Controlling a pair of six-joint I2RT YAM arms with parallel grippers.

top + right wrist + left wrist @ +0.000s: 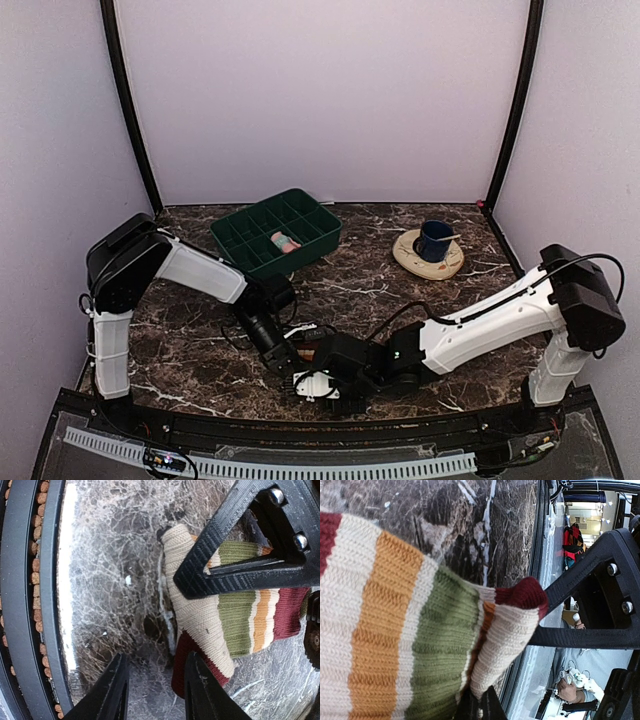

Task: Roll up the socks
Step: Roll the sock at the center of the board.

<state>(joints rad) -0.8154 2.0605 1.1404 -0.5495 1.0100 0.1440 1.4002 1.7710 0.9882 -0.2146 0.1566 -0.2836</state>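
Cream striped sock (225,625), w/ green, orange & maroon bands and a maroon toe, lies on the marble table (350,290) right btwn the two grippers, near the table's front edge. L gripper (479,707) is pinched together on it. Fabric bunches into the dark fingertips at the bottom of the L wrist view & fans out ahead of them, w/ a maroon-tipped flap folded over on top.

R gripper (156,657) has its jaws apart w/ nothing btwn them; bare marble shows in the gap. One R finger (200,695) overlaps the sock's maroon end; can't tell if it touches. The other R finger is clear of the sock. L gripper's black finger frame crosses over the sock just ahead of the R fingers.

2nd one, pink sock (285,241), sits rolled up in a compartment of the green tray (255,240), well beyond the L gripper toward the back wall. Well beyond the R gripper, back & to its right, a blue cup (435,240) stands on a tan plate (410,262), apart from the tray.
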